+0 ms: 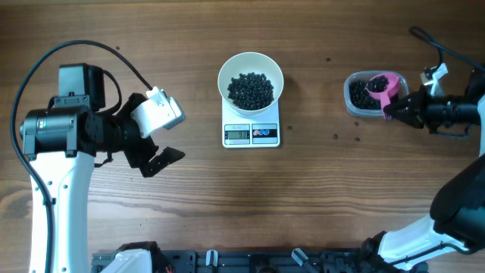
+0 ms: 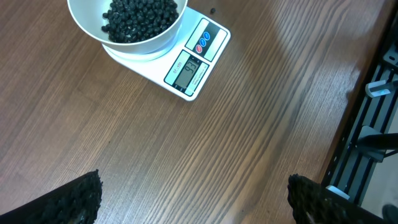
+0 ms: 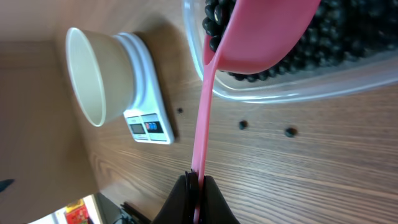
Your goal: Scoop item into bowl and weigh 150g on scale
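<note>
Beside the tub [image 1: 353,101], the right claw [image 3: 197,185] pinches the pink scoop [image 1: 380,85] by its handle — the left claw [image 1: 173,136] gapes wide, empty.

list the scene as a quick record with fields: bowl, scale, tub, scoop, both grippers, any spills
bowl: white, on the scale, part filled with black beads
scale: mid-table, readout about 93
tub: clear, right of the scale, holds more beads
scoop: pink, head above the tub
right gripper: shut on the scoop handle
left gripper: open, empty, over the table
stray beads: a few on the table near the tub
</note>
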Tool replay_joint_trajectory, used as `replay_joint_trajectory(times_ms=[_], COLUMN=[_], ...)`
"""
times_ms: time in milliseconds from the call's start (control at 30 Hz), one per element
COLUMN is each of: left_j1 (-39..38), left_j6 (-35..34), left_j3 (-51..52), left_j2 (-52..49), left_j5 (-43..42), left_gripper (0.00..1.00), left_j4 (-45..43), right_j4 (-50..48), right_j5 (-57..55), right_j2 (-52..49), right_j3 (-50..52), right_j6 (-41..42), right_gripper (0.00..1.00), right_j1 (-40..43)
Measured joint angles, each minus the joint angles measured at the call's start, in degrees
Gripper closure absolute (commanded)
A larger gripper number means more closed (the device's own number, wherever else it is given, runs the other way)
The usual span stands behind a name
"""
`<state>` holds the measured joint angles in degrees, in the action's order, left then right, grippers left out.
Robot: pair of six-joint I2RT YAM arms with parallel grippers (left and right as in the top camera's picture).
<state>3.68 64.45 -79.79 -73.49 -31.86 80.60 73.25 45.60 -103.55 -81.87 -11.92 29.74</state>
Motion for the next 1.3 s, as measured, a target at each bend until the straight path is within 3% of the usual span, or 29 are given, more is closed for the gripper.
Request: replay_joint_trajectory(times_ms=[900, 1300], left_j1=[0.0, 0.0], left_j6=[0.0, 0.0], left_j3=[0.0, 0.0], left_j2=[0.0, 0.0], left_j5=[0.0, -0.02], left_gripper=[0.0, 0.0], left_j4=[0.0, 0.0], right_j4=[-0.02, -3.39], right_j5=[19.76, 21.49], right_j2=[8.17, 8.7], right_j3=[0.0, 0.0], right_j6=[-1.42, 1.7], right_gripper=[0.95, 0.95], right_j1=[-0.44, -10.67])
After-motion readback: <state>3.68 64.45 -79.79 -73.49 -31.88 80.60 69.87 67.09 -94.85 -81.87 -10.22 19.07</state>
